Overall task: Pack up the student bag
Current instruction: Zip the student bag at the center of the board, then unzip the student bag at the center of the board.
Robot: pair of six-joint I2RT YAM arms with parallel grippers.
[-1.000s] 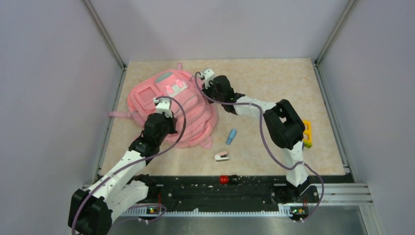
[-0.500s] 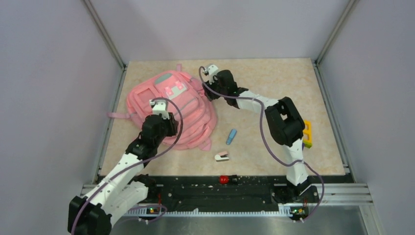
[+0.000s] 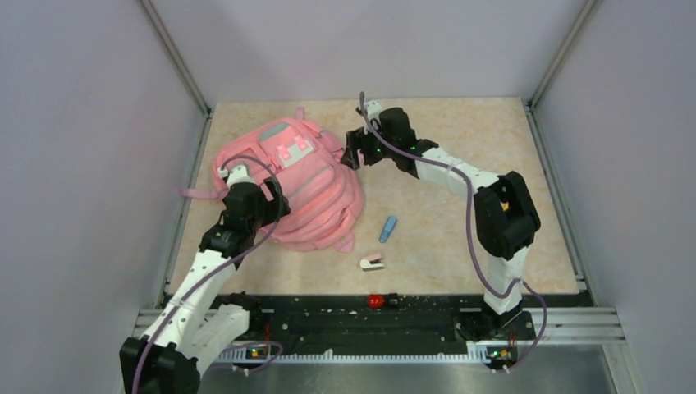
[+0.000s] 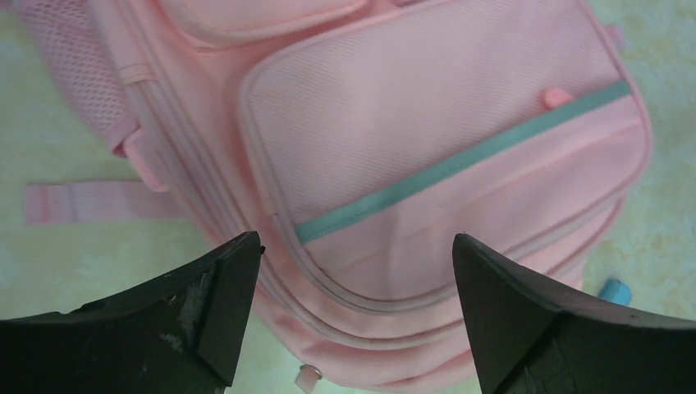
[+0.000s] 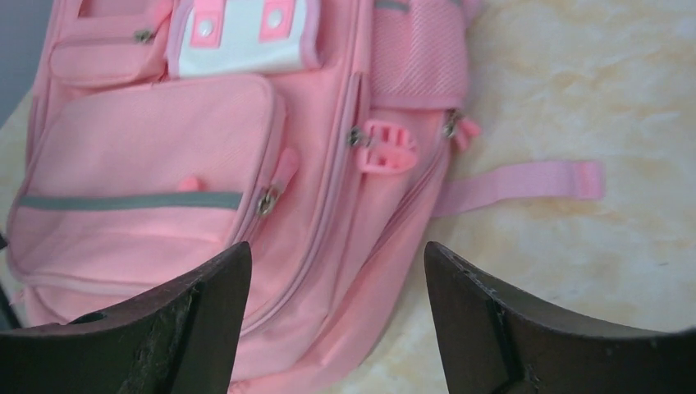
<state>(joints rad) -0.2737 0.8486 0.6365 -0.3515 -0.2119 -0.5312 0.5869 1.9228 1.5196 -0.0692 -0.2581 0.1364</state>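
We are hovering our left fingers (image 4: 193, 316), wide open and empty, over the student bag (image 3: 320, 197), which is lying flat on the counter (image 3: 460, 123), far left. Our right fingers (image 5: 185, 324) are hanging equally open, empty, over its right edge. Soft and floppy, it is probably best taken by a zipper pull (image 5: 265, 202) or strap (image 5: 525, 182).

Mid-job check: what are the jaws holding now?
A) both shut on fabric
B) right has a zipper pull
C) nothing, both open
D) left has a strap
C: each wrist view shows jaws wide apart above the backpack, gripping nothing.
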